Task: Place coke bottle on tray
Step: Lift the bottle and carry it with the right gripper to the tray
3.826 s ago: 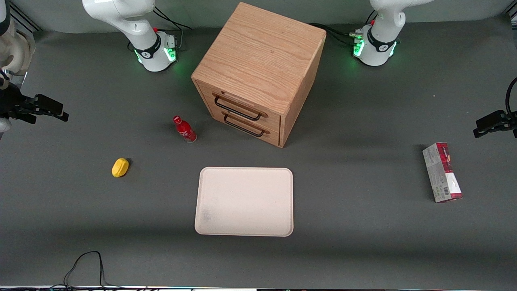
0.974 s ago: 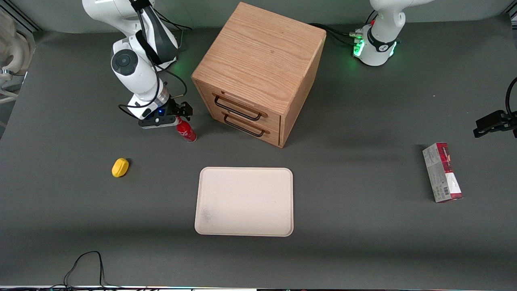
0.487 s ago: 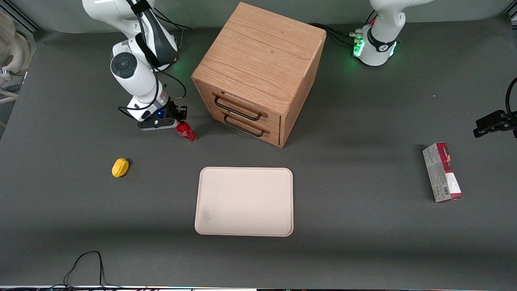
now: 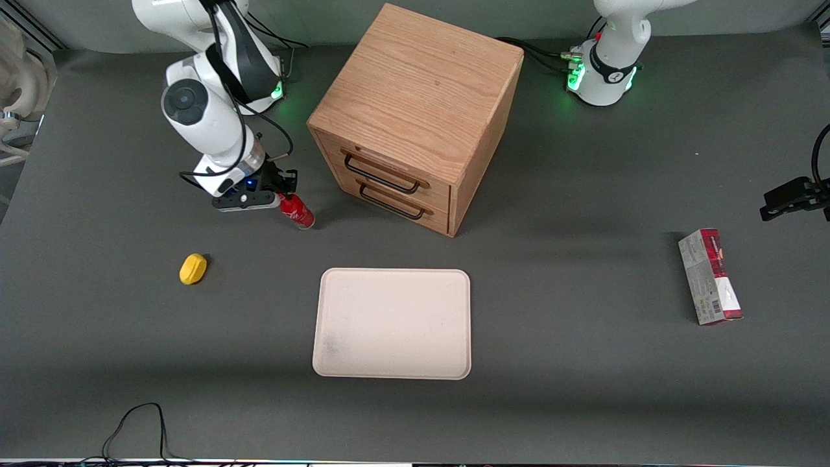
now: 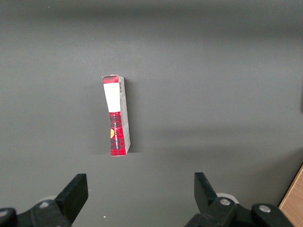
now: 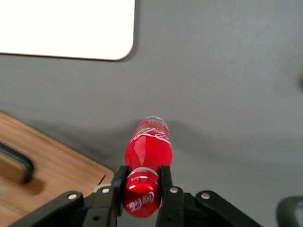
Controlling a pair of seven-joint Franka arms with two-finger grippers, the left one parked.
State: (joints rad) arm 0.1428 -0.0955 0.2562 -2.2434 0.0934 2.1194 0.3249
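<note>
The coke bottle (image 4: 298, 213) is a small red bottle with white script, standing on the grey table beside the drawer cabinet, farther from the front camera than the tray. My right gripper (image 4: 284, 196) is at its top, and both fingers press the sides of the red cap. In the right wrist view the gripper (image 6: 140, 183) is shut on the cap, with the bottle's body (image 6: 147, 145) reaching down to the table. The beige tray (image 4: 391, 323) lies flat and bare, nearer the front camera; one of its corners shows in the wrist view (image 6: 66, 28).
A wooden two-drawer cabinet (image 4: 415, 97) stands close beside the bottle; its edge shows in the wrist view (image 6: 42, 175). A yellow object (image 4: 193, 268) lies toward the working arm's end. A red-and-grey carton (image 4: 710, 275) lies toward the parked arm's end (image 5: 117, 116).
The right arm came in from the table's end and down onto the bottle's top. In the last half second the wrist shifted slightly toward the working arm's end, and the bottle's top went with it.
</note>
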